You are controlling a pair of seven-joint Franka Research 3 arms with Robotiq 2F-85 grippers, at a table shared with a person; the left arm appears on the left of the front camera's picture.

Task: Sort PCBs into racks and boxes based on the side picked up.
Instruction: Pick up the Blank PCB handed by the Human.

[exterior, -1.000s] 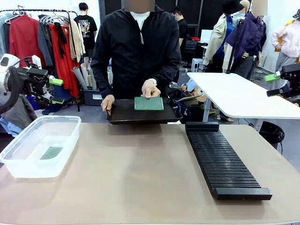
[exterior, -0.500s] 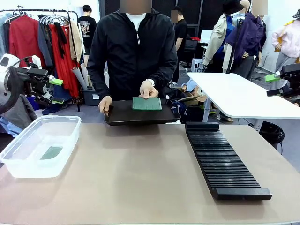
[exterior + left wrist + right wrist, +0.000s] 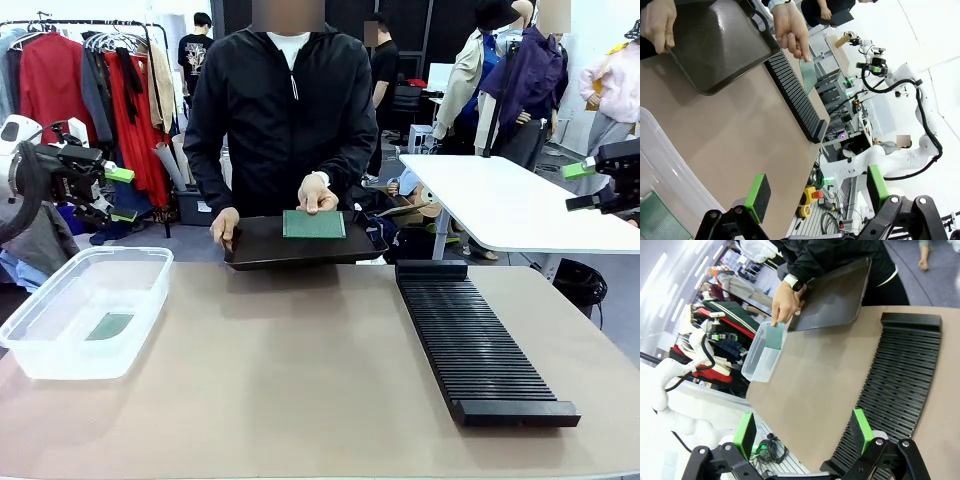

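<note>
Over tray (image 3: 262, 250), hand (image 3: 317, 191) holds PCB (image 3: 314, 225), long axis left-right; left claw (image 3: 122, 194), right claw (image 3: 582, 187) released.

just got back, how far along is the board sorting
Done: one board lies in the clear tub. In hand: a person's hand holds a second board on the dark tray; left gripper and right gripper are open. Left: the black rack holds none.

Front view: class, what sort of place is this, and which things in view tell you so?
Probably a robotics lab or test workspace: the left gripper and right gripper flank a table laid out with a black rack and a clear tub, while a clothes rail stands behind the person.
</note>
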